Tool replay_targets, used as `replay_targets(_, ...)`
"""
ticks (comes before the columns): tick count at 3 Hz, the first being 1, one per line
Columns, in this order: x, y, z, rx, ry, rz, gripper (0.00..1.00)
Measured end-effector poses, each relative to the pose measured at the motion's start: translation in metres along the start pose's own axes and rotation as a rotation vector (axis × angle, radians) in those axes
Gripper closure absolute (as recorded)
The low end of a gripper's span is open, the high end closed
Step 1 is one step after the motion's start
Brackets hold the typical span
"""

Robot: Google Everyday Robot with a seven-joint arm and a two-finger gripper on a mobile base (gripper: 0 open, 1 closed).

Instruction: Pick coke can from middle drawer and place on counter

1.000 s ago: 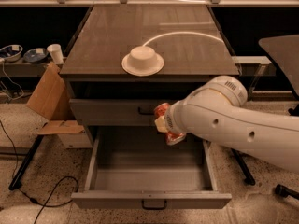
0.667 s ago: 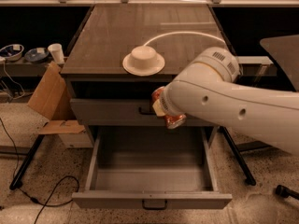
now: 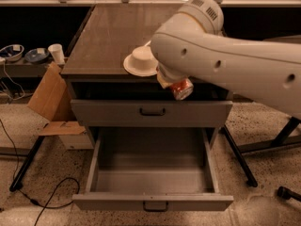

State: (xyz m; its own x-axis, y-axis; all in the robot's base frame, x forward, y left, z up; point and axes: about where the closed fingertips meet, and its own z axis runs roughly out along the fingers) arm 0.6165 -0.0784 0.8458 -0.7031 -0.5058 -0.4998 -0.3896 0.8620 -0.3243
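The claw (image 3: 172,82), largely hidden under the white arm (image 3: 235,60), grips the red can (image 3: 182,89). The can hangs tilted at the front edge of the tabletop (image 3: 108,36), just beside the white bowl (image 3: 141,60) and above the open drawer (image 3: 153,175).
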Motion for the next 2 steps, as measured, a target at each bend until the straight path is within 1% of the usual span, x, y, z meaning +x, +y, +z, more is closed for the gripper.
replay_targets(1, -0.028, -0.036, -0.013, 0.104, 0.017, -0.043, 1.00)
replay_targets(2, -0.045, -0.055, -0.018, 0.168, 0.019, -0.080, 1.00)
